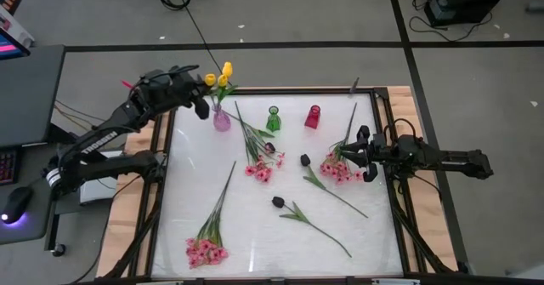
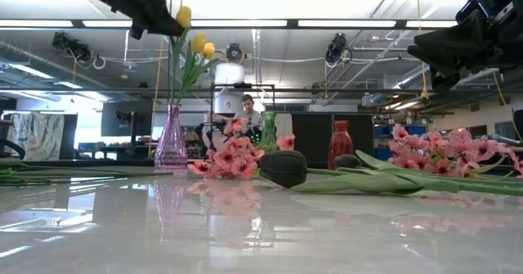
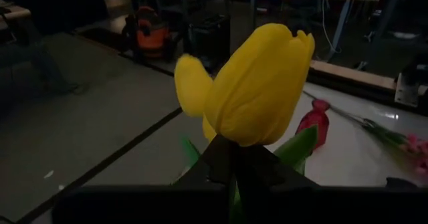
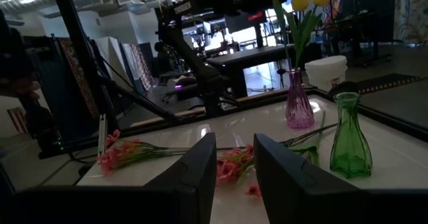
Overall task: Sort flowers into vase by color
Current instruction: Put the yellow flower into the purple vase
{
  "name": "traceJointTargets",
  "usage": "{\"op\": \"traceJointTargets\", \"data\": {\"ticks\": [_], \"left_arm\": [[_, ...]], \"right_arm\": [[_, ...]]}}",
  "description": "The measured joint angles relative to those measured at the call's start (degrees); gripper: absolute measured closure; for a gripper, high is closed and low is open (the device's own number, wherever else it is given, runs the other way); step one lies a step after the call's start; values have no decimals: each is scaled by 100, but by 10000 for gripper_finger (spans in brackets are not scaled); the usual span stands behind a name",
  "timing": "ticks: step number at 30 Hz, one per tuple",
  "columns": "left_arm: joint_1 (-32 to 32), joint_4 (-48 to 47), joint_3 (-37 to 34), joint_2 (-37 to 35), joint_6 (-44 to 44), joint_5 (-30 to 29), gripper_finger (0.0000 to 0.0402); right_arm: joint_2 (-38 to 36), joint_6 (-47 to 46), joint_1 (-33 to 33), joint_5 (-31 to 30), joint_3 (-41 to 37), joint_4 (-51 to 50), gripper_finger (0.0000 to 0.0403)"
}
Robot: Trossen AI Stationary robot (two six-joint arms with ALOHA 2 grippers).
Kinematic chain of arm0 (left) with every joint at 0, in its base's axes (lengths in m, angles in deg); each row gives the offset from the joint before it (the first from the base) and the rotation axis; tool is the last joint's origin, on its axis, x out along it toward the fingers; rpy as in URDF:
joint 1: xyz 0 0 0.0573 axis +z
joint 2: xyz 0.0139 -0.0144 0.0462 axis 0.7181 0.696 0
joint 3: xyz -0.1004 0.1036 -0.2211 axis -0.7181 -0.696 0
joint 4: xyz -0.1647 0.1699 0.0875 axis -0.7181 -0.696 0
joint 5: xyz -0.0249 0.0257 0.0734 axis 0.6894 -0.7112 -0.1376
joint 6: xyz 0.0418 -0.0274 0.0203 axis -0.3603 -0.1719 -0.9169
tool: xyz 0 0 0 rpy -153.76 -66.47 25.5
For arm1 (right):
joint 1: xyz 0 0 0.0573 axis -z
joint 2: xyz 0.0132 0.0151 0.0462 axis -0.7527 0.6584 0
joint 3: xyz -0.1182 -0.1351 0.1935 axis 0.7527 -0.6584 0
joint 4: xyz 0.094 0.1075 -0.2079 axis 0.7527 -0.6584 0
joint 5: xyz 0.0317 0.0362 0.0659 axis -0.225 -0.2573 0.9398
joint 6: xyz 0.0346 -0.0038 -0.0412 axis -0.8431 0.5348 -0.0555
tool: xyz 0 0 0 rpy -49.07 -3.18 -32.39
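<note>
Here your left tool point(image 1: 204, 82) hangs above the purple vase point(image 1: 221, 119) at the back left of the bench point(image 1: 255, 234), its fingers closed on a yellow tulip point(image 3: 257, 83) just under the bloom. You hold it high on the stem, probably so the stalk dangles straight toward the narrow neck, where two more yellow tulips point(image 2: 203, 45) already stand.

Your right tool point(image 1: 367, 156) waits at the bench's right edge, jaws a little apart and holding nothing that can be seen, just beside a spray of pink blossoms point(image 1: 337, 169). That spot looks chosen for the next pick.

The green vase point(image 1: 273, 120) and red vase point(image 1: 313, 116) stand empty along the back, lined up with the purple one, likely one for each colour. Still lying flat are two more pink sprays, one mid-bench point(image 1: 259, 168) and one near the front left corner point(image 1: 206, 249), plus three dark tulips point(image 1: 277, 202) toward the middle, two with stems trailing to the front right.

Judged from this, yellow is nearly sorted; pink and dark are not yet begun. A person point(image 2: 248, 109) sits in the room beyond.
</note>
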Motion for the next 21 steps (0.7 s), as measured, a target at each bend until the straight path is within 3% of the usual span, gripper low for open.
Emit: {"op": "traceJointTargets", "data": {"ticks": [21], "left_arm": [[0,4,-228,0,-5,0,382]], "right_arm": [[0,0,0,0,0,1,292]]}}
